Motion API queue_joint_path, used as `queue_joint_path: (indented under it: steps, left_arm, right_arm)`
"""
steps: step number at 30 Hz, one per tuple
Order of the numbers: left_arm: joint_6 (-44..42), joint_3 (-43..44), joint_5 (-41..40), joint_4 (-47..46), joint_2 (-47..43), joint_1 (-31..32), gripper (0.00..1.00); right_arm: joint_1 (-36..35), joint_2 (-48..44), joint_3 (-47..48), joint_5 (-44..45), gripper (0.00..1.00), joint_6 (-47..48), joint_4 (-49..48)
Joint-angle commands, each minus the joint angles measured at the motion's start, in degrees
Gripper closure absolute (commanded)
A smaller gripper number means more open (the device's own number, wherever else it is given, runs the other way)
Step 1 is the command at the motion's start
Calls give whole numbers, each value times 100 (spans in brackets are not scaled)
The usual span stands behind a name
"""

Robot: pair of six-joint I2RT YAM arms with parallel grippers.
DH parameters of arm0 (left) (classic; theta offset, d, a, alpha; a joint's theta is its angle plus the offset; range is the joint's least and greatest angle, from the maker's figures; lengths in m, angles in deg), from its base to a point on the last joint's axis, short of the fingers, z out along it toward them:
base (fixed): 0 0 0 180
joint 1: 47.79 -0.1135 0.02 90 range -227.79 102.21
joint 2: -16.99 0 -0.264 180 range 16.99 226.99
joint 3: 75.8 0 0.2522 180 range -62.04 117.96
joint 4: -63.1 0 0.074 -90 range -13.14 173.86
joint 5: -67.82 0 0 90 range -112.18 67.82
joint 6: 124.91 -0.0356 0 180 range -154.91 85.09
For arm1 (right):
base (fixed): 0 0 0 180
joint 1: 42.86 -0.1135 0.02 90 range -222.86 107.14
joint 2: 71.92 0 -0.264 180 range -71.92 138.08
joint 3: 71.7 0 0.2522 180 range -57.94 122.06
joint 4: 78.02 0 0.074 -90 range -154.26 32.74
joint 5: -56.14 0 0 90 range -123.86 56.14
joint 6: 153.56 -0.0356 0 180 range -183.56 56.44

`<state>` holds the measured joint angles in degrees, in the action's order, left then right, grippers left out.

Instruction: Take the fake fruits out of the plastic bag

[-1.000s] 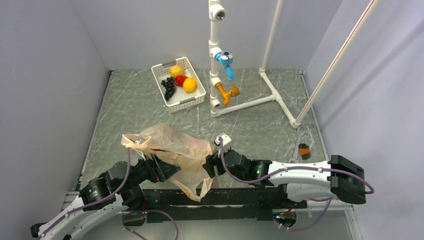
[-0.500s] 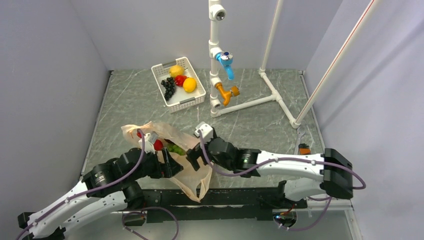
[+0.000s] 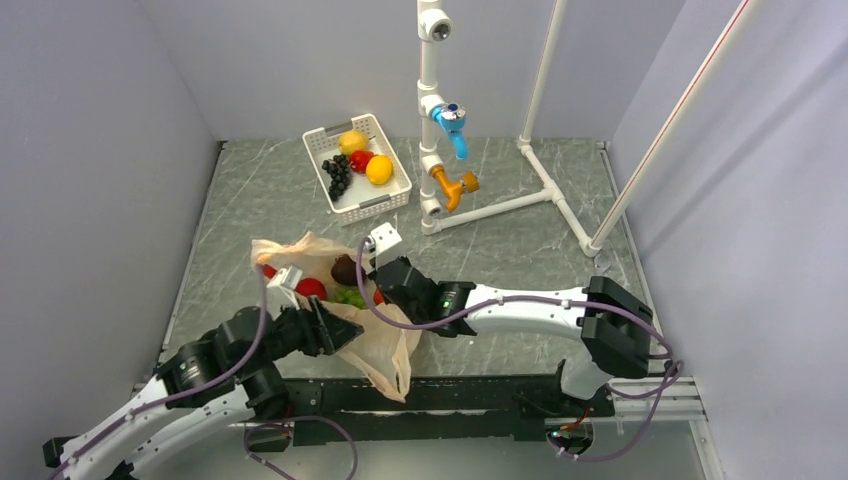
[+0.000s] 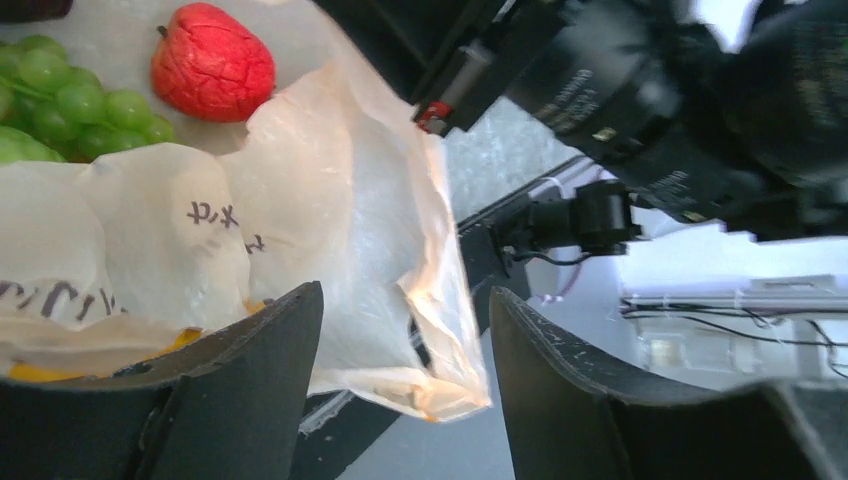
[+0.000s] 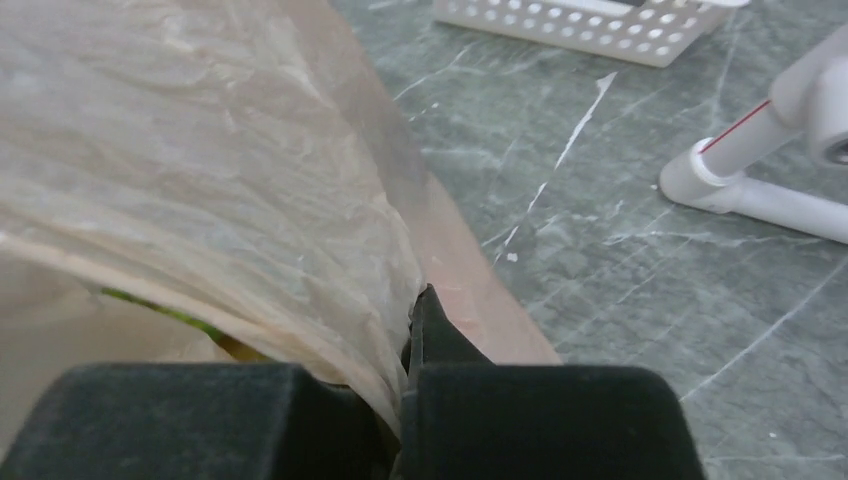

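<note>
The plastic bag (image 3: 385, 340) lies crumpled at the table's near left, with its mouth pulled open. Inside it show a dark maroon fruit (image 3: 345, 270), a red apple (image 3: 311, 289) and a green grape bunch (image 3: 348, 296). My right gripper (image 3: 380, 283) is shut on the plastic bag's (image 5: 200, 170) rim, with the film pinched between its fingers. My left gripper (image 4: 405, 300) is open astride the plastic bag's (image 4: 350, 230) lower corner. Past it in the left wrist view lie a red fruit (image 4: 212, 62) and green grapes (image 4: 60, 100).
A white basket (image 3: 397, 190) at the back holds a lemon, an orange fruit, a red fruit and black grapes. A white pipe frame (image 3: 500, 205) with blue and orange valves stands at the back right. A small orange and black object (image 3: 607, 300) sits at the right edge.
My right gripper has moved left and back along the bag and shut on its rim. The bag's mouth has opened up, showing the fruits. My left gripper has narrowed a little.
</note>
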<state>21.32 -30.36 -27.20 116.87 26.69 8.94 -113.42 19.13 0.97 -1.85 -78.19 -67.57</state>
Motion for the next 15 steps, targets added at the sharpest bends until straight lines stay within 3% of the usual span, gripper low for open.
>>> queue_joint_path:
  steps: [1, 8, 13, 15]
  left_arm:
    - [-271, 218, -353, -599, 926, 5, 34]
    - [-563, 396, -1333, -1411, 1954, 5, 37]
    - [-872, 603, -2102, -1330, 2511, -83, 28]
    - [-953, 607, -1957, -1303, 2720, -276, 26]
  right_arm:
    - [72, -391, 364, 562, 100, -25, 148]
    - [89, -1417, 111, 750, 100, -15, 532]
    - [121, -1866, -15, 906, 100, 85, 581]
    - [139, -1978, -95, 902, 100, 104, 495]
